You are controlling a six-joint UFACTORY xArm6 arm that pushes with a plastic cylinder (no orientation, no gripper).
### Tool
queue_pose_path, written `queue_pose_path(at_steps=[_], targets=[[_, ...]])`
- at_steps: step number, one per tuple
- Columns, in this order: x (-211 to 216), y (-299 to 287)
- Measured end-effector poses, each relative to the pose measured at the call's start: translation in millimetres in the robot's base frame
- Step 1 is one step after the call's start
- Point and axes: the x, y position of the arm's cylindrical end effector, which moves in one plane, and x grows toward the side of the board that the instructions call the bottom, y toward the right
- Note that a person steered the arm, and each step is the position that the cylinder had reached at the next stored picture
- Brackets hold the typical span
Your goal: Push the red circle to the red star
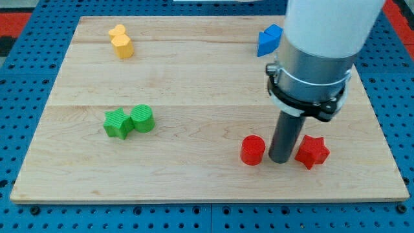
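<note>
Rod between red circle and red star, on the wrong side for the push.

Tip point(279, 160) stands between the red round plastic block point(253, 150) and the red star-shaped block point(312, 152), near the wooden table's point(194, 84) bottom edge; no fingers exist. Better to circle round to the circle's left, then push rightward. Green pair point(129, 122), yellow block point(121, 41) and blue block point(270, 39) lie well apart.

One view — high, angled; board-wide
</note>
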Motion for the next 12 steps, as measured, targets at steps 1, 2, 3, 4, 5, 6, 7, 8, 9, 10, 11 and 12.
queue_pose_path(at_steps=[1, 2, 3, 4, 5, 6, 7, 8, 9, 10, 11, 12], targets=[[0.0, 39.7], [0.0, 55.0], [5.6, 34.6], [36.2, -10.4], [43.0, -81.5], [36.9, -106.8], [29.6, -95.0], [11.2, -90.9], [-7.7, -85.6], [-8.6, -58.7], [-8.6, -28.4], [-8.6, -11.6]])
